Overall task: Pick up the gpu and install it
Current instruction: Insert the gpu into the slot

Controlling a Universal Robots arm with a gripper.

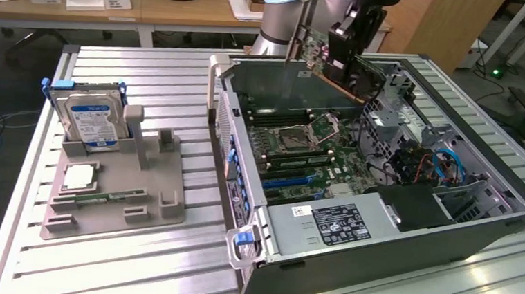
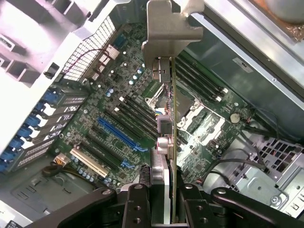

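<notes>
The gpu [image 1: 317, 59] hangs on edge above the back of the open computer case [image 1: 478, 235], its silvery end bracket [image 1: 298, 47] on the left in the exterior view. My gripper [image 1: 351, 44] is shut on the card's top edge. In the wrist view the gpu [image 2: 173, 142] appears edge-on between my fingers [image 2: 137, 205], with the bracket [image 2: 171, 33] at its far end. It hovers over the motherboard, apart from the blue expansion slot [image 2: 121, 133] and the white slot [image 2: 90, 161].
A grey holder [image 1: 116, 192] on the exterior view's left carries a hard drive with a blue label [image 1: 93, 121], a processor [image 1: 80, 176] and a green memory stick [image 1: 111, 197]. The power supply [image 1: 336, 225], drive cages [image 1: 403, 122] and cables [image 1: 446, 167] crowd the case.
</notes>
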